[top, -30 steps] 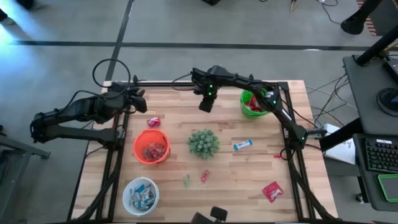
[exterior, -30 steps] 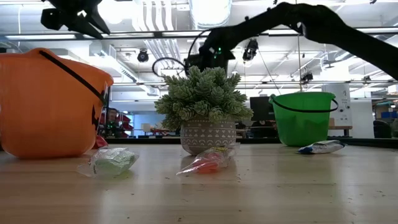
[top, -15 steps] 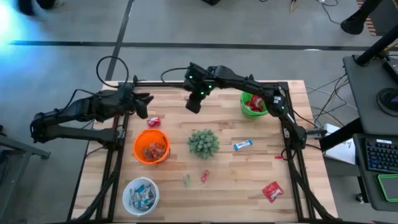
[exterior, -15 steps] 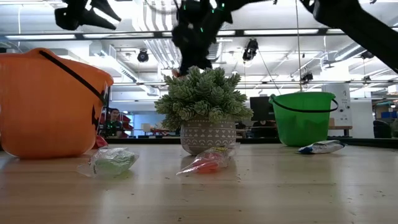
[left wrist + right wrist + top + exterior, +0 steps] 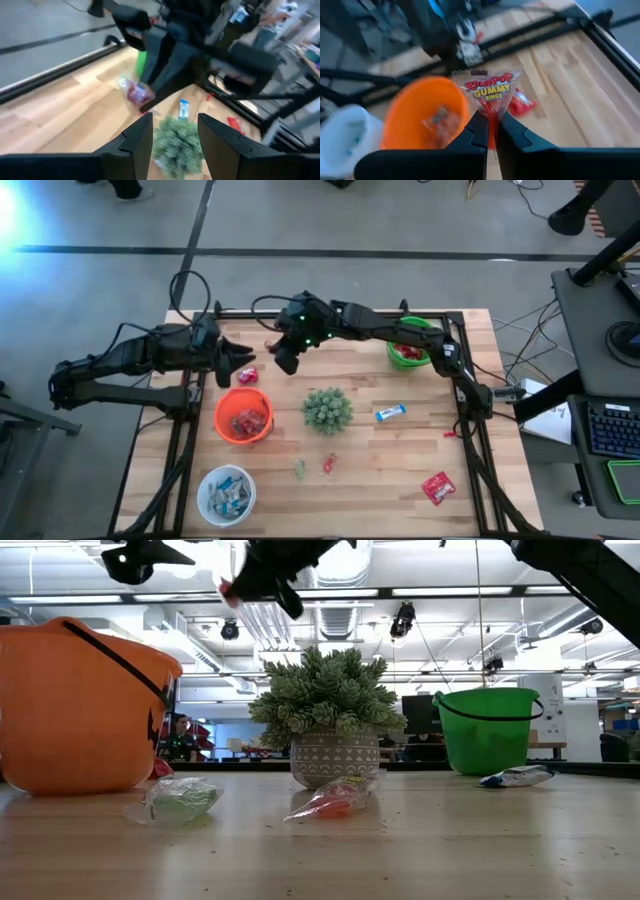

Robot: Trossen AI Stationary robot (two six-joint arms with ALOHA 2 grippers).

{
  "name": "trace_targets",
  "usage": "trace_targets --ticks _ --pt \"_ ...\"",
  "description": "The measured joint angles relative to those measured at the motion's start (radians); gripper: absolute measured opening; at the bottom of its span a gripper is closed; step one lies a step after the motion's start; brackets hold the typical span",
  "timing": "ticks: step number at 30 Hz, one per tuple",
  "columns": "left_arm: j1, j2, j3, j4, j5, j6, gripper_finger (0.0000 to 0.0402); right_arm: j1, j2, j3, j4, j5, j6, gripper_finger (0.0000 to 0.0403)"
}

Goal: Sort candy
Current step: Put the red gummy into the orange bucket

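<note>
Candy in a clear crinkly packet with a red label, the gummy packet (image 5: 489,90), hangs pinched between the closed fingers of the right claw (image 5: 283,360), raised above the counter (image 5: 400,460) just behind the orange bowl (image 5: 243,416). The left claw (image 5: 235,358) hovers close beside it with its fingers apart and nothing between them; a second red packet (image 5: 247,375) lies flat on the wood under the two claws. Inside the round orange bowl sit several red sweets, and nearer the front edge a white bowl (image 5: 226,493) holds blue-and-white bars. The spiky green plant (image 5: 327,409) in its patterned pot stands mid-counter, between the right claw and the loose pieces farther on: a blue-and-white bar (image 5: 390,413), a small green sweet (image 5: 299,470), a small red sweet (image 5: 328,465) and a red packet (image 5: 437,487) near the front right corner. A green bucket (image 5: 410,344) with red packets inside stands at the back right. Compared with a second ago, the right claw has swung from beside the green bucket across to the orange bowl, while the left claw has reached inward and opened wider.
</note>
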Motion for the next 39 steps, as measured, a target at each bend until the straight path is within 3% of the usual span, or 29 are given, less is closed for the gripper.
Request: trace_targets --ticks 15,32,39 --pt "0.001 0.000 0.000 -0.006 0.104 0.097 0.0134 0.086 -0.007 0.000 0.092 0.017 0.095 0.0009" --pt "0.000 0.043 0.000 -0.010 0.137 0.218 0.0133 0.118 -0.006 0.000 0.136 0.026 0.123 0.0009" --pt "-0.001 0.041 0.001 0.000 0.138 0.290 0.0094 0.127 -0.006 0.000 0.143 0.030 0.133 0.0009"
